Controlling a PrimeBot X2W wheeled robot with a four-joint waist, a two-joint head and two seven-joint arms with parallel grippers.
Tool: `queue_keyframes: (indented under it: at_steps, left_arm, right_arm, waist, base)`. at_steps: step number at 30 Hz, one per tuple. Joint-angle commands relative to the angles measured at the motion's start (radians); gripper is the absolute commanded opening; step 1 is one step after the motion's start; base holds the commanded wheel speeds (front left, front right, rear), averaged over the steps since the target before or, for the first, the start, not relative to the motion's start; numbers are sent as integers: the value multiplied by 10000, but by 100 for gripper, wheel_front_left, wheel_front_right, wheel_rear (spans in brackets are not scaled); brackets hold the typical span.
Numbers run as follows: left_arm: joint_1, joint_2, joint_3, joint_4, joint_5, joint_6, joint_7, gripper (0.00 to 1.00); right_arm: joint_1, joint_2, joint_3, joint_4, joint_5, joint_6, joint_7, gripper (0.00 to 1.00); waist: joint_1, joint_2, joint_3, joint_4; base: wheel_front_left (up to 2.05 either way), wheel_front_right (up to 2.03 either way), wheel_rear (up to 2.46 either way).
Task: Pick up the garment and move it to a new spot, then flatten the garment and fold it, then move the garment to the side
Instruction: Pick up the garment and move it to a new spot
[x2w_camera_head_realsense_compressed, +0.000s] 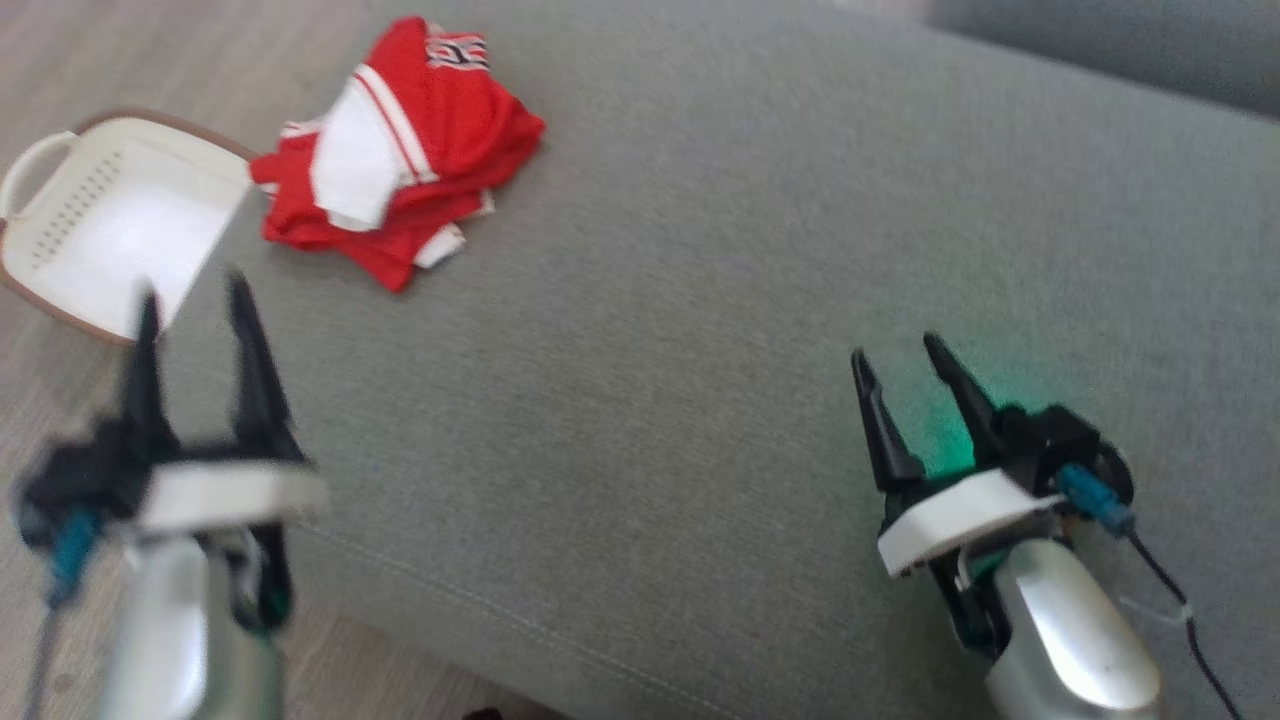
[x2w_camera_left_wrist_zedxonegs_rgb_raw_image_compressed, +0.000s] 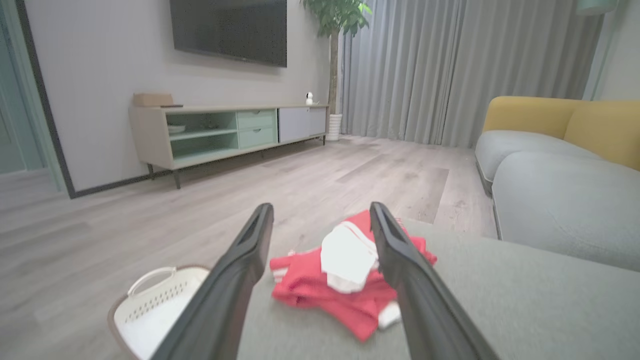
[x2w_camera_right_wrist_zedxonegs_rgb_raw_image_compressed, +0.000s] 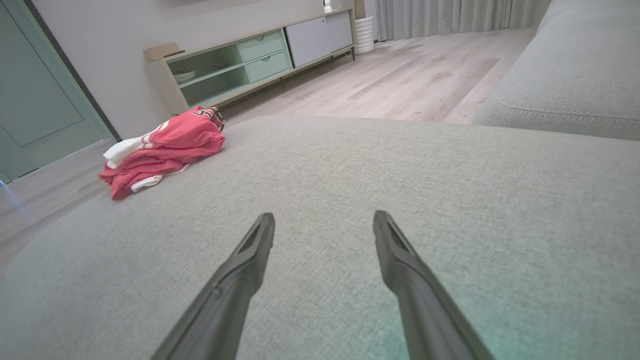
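The red and white garment (x2w_camera_head_realsense_compressed: 400, 150) lies bunched at the far left corner of the grey sofa cushion (x2w_camera_head_realsense_compressed: 700, 300), just beside a white basket (x2w_camera_head_realsense_compressed: 110, 230) on the floor, while the left gripper (x2w_camera_head_realsense_compressed: 192, 295) and right gripper (x2w_camera_head_realsense_compressed: 895, 350) hover apart from it, jaws spread and empty.

Head view looks steeply down on the grey cushion (x2w_camera_head_realsense_compressed: 720, 340); both wrist views skim low across it; all share the red garment (x2w_camera_head_realsense_compressed: 465, 125).
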Motion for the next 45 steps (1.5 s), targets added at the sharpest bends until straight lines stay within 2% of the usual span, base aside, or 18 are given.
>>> queue_keyframes:
  at_steps: [1, 4, 8, 13, 18, 24, 29, 30, 31, 32, 37, 45]
  left_arm:
    - [-932, 561, 575, -94, 63, -131, -51, 100]
    - [-1970, 1088, 617, 581, 146, -290, -51, 100]
    - [-2948, 1435, 563, 1302, -29, -387, -51, 100]
    - [-4204, 2046, 340, 3229, -441, -453, 16, 100]
    - [-5216, 2704, 215, 5158, -962, -468, 516, 100]
    - [-5862, 3165, 174, 7044, -1327, -471, 1059, 100]
    - [-6184, 3193, 114, 8343, -1489, -471, 1708, 100]
    - [-6234, 3176, 78, 8526, -1500, -472, 1791, 79]
    - [-6278, 3144, 31, 8639, -1498, -472, 1804, 4]
    - [-6309, 3135, 17, 8729, -1513, -472, 1763, 0]
    - [-6517, 3240, -374, 8721, -1335, -472, 1293, 0]
    - [-6965, 3136, -1725, 7406, -1347, -473, 253, 0]
  right_arm:
    - [-444, 5, 263, -504, -189, -7, -109, 100]
    - [-727, 5, 333, -824, -378, -7, -109, 100]
    - [-946, -1, 371, -1111, -571, -7, -109, 100]
    - [-1260, -91, 391, -1571, -689, -7, -109, 100]
    - [-1486, -234, 428, -1949, -685, -7, -109, 100]
    - [-1543, -374, 465, -2277, -734, -7, -109, 100]
    - [-1585, -348, 389, -2389, -703, -7, -109, 100]
    - [-1596, -341, 372, -2399, -697, -7, -109, 100]
    - [-1602, -334, 348, -2400, -690, -7, -109, 100]
    - [-1602, -323, 324, -2389, -677, -7, -109, 100]
    - [-1596, -236, 215, -2243, -566, -7, -109, 100]
    - [-1478, -39, 438, -1994, -171, -7, -109, 100]
  waist:
    - [-1, 0, 726, -534]
    - [-1, 0, 1230, -934]
    - [-1, 0, 1685, -1309]
    - [-1, 0, 2370, -1920]
    - [-1, 0, 2983, -2467]
    - [-1, 0, 3405, -2885]
    - [-1, 0, 3557, -3079]
    - [-1, 0, 3566, -3098]
    - [-1, 0, 3556, -3112]
    - [-1, 0, 3525, -3127]
    - [-1, 0, 3206, -3202]
    - [-1, 0, 2342, -3816]
  base:
    - [0, 0, 0]
    - [0, 0, 0]
    - [0, 0, 0]
    - [0, 0, 0]
    - [0, 0, 0]
    - [0, 0, 0]
    - [0, 0, 0]
    - [0, 0, 0]
    - [0, 0, 0]
    - [0, 0, 0]
    - [0, 0, 0]
    - [0, 0, 0]
